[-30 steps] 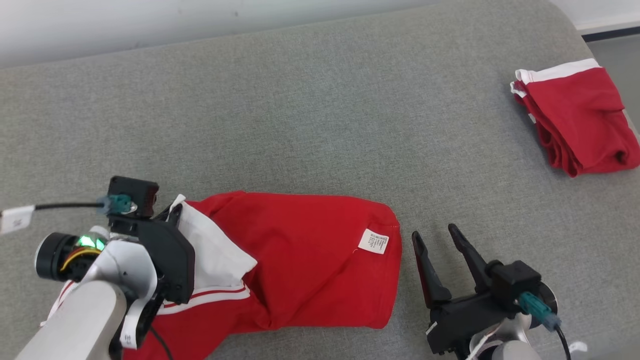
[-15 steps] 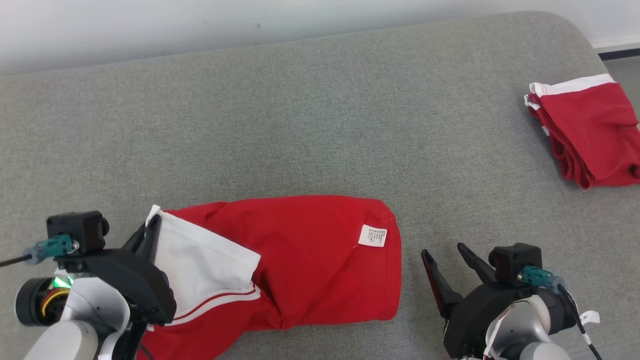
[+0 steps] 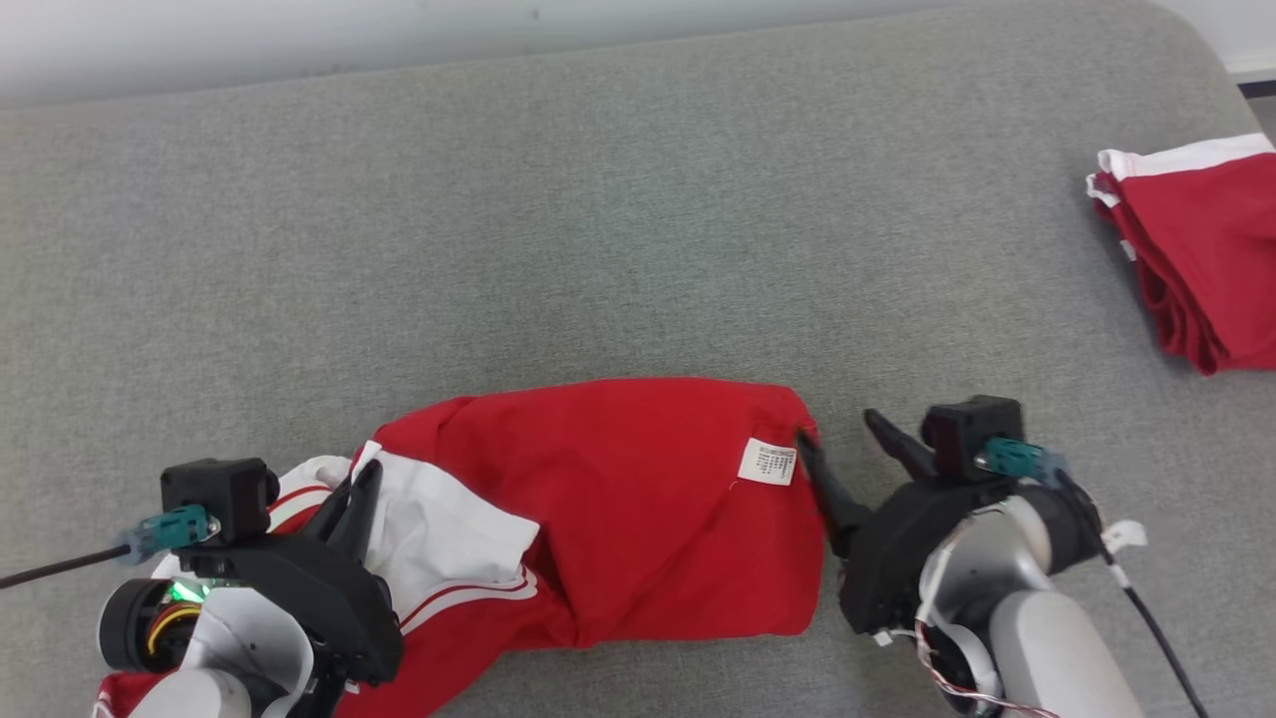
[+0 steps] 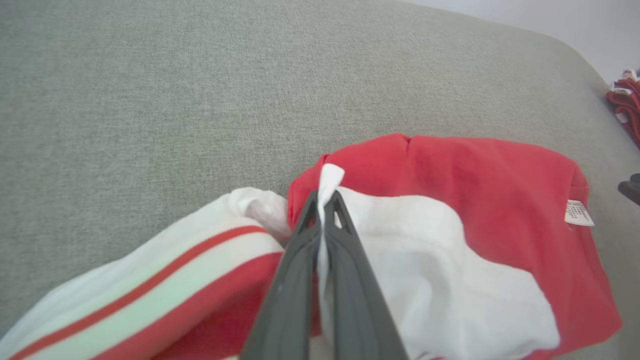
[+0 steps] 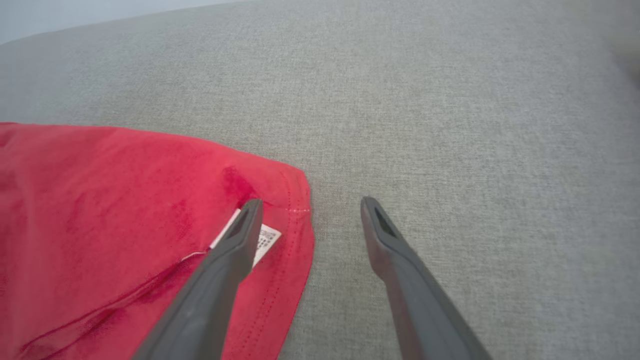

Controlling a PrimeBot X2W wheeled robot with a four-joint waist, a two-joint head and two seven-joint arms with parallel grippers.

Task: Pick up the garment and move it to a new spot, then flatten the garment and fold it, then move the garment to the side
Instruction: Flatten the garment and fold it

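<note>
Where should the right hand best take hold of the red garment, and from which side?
Probably the stitched hem corner beside the white label, coming from the right of the garment. That corner lies flat and free, and the open right hand has one finger on each side of it.
</note>
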